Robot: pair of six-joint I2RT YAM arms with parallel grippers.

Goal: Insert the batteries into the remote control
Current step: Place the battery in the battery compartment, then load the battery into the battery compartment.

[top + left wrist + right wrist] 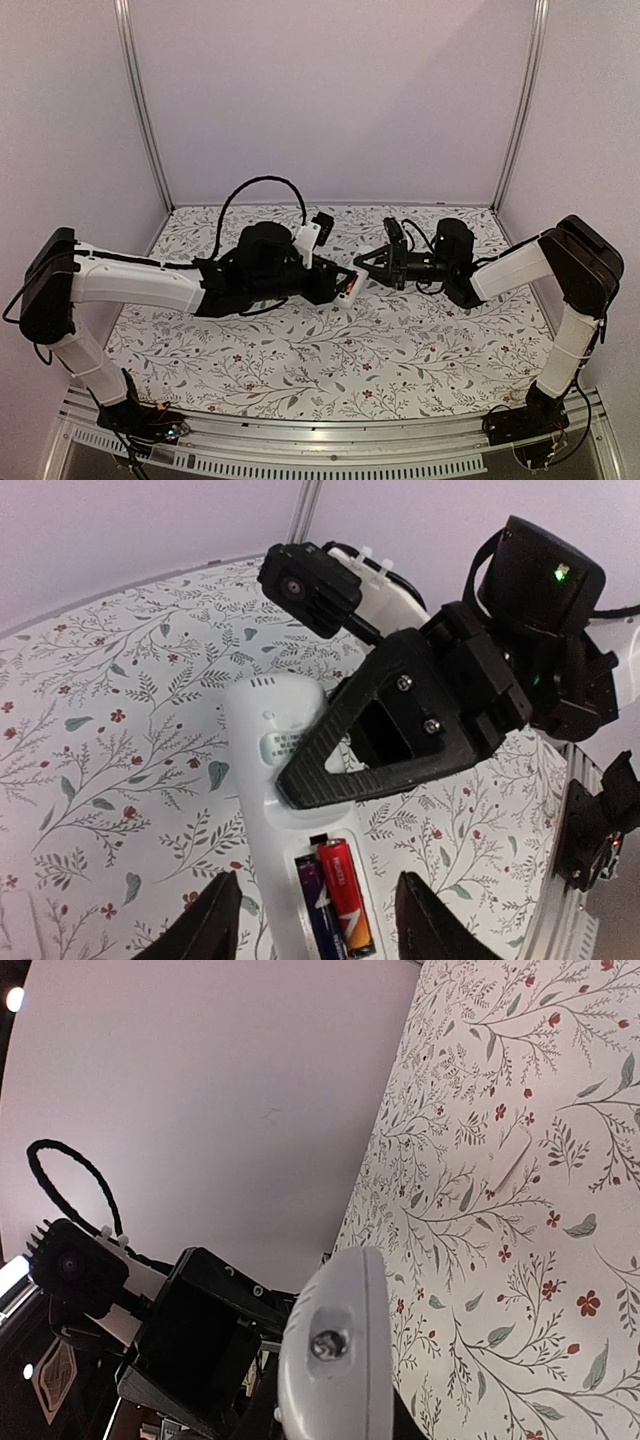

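One table [300, 350] under a flowered cloth carries everything; two arms reach over it, the left arm [130, 285] coming in from 9 o'clock and the right arm [520, 265] from 3 o'clock, and their tips meet near the middle. There are two pincers. The right gripper [300, 778] enters the left wrist view from 2 o'clock and is clamped across the middle of the one remote control [262, 730], which is held above the cloth with its open back facing up. The left gripper [318, 890] has its fingers apart, one on each side of the remote's lower end at 6 o'clock, with a gap on both sides. Two batteries lie side by side in the open compartment, the red battery [343, 895] and the dark battery [315, 910]; only the left wrist view shows them clearly. Only the right wrist view shows the remote end-on, and one pale strip [512, 1165] on the cloth towards 3 o'clock.
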